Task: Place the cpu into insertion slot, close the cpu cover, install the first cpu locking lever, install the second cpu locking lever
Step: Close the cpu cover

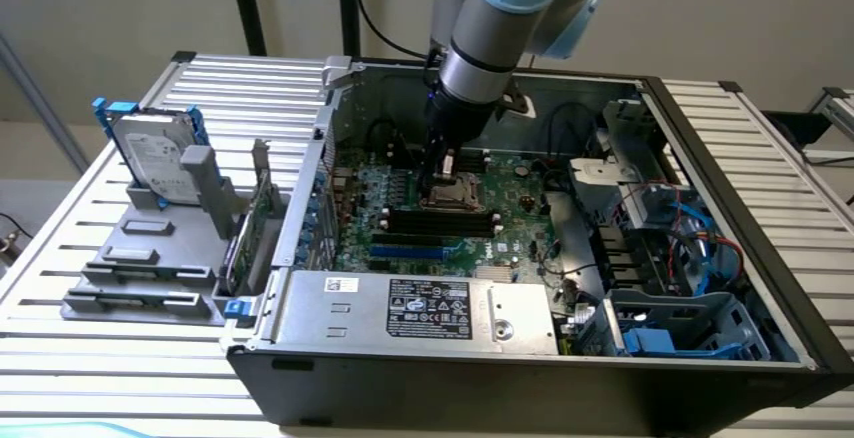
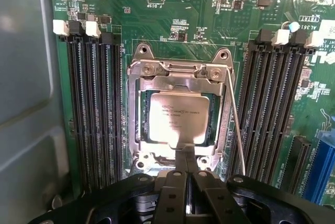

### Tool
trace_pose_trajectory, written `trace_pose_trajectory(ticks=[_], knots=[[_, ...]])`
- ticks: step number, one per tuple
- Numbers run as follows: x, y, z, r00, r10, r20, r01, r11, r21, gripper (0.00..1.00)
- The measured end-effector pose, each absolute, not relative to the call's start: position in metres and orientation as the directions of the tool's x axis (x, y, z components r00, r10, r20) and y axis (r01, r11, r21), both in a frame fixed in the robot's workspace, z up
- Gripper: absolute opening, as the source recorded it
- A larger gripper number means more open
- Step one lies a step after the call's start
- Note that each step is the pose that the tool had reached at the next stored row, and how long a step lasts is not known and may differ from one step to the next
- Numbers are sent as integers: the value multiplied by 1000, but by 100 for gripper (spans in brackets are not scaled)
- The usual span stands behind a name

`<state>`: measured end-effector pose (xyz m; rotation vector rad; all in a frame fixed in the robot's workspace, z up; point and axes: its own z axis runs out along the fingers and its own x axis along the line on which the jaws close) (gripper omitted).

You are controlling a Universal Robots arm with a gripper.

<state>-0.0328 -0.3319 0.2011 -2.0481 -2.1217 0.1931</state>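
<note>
The cpu [image 2: 175,116], a pale square chip with printed text, lies flat in the insertion slot [image 2: 137,130]. The silvery cpu cover [image 2: 178,82] is folded down around it, and the chip shows through its window. A thin wire locking lever [image 2: 236,124] runs along one side of the socket, standing off from the frame. My gripper [image 2: 187,153] is shut, its black fingertips pressed together at the cover's near edge with nothing between them. In the exterior view the gripper [image 1: 441,173] points straight down onto the socket [image 1: 451,195] inside the open computer case.
Long black memory slots [image 2: 91,109] flank the socket, with another bank [image 2: 272,103] on the other side. The power supply [image 1: 414,308] and blue drive cage [image 1: 681,323] sit at the case front. A hard drive [image 1: 154,153] stands on a grey rack at the exterior view's left.
</note>
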Motion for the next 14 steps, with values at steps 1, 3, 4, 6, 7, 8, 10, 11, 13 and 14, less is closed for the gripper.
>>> trace_pose_trajectory(ticks=[1, 3, 4, 6, 7, 8, 10, 11, 13, 14], knots=[[-33, -332, 204, -30, 999, 43, 974, 39, -224, 11], [-34, -333, 208, -30, 999, 42, 973, 39, -226, 11], [-35, -334, 210, -30, 999, 42, 973, 39, -226, 11], [-38, -337, 212, -30, 999, 43, 973, 39, -226, 11], [-41, -338, 214, -30, 999, 43, 973, 39, -226, 11], [-43, -339, 215, -30, 999, 43, 973, 39, -226, 11], [-48, -341, 217, -30, 999, 44, 973, 39, -226, 11], [-51, -343, 217, -30, 999, 44, 973, 39, -226, 11], [-56, -344, 219, -30, 999, 44, 973, 39, -226, 11], [-59, -344, 219, -30, 999, 44, 973, 39, -226, 11]])
